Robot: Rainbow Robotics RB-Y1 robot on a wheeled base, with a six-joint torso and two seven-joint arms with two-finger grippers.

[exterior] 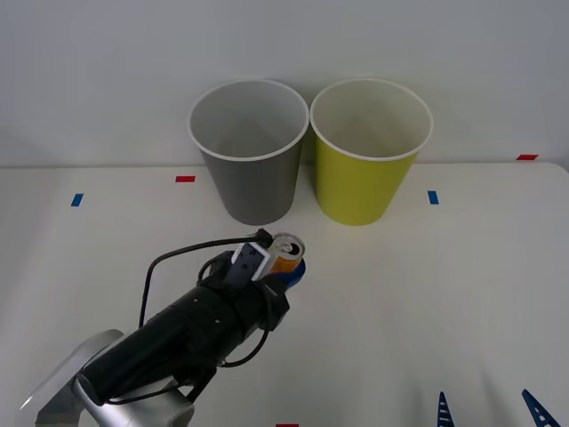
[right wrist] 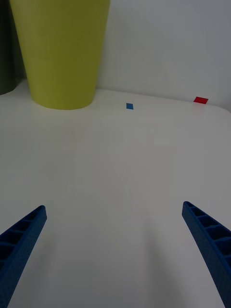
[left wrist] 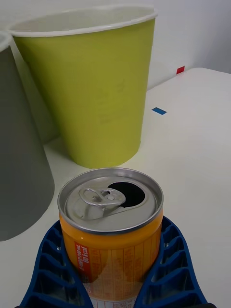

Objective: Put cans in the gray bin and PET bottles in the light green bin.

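We are seeing left gripper fingers pinching orange can upright, near side of gray bin; light green bin standing right. Right gripper fingers spread, near right over counter.

White table; red and blue tape marks.

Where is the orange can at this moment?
In the front view the orange can is at the centre, just in front of the gray bin, held upright in the left gripper, whose blue fingers wrap around it.
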